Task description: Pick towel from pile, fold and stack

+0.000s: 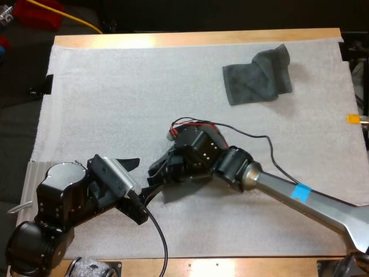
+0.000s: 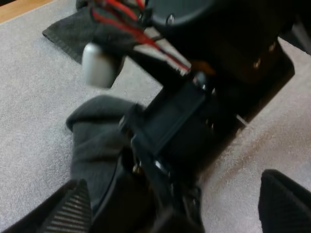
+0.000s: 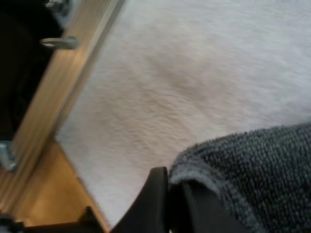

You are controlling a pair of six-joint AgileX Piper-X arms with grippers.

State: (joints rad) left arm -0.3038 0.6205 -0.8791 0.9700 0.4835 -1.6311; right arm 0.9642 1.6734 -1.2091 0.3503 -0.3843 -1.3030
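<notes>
right gripper pinches looped terry towel edge; left gripper fingers wide apart, empty; crumpled towel on fuzzy mat.

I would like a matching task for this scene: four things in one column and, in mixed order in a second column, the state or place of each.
Things:
1. left gripper
2. right gripper
3. far towel
4. mat

States or places:
A. white, lies under both towels
B. shut on the held towel
C. open
D. lies apart from both grippers, on the mat's far right part

Pairs: 1-C, 2-B, 3-D, 4-A
</notes>
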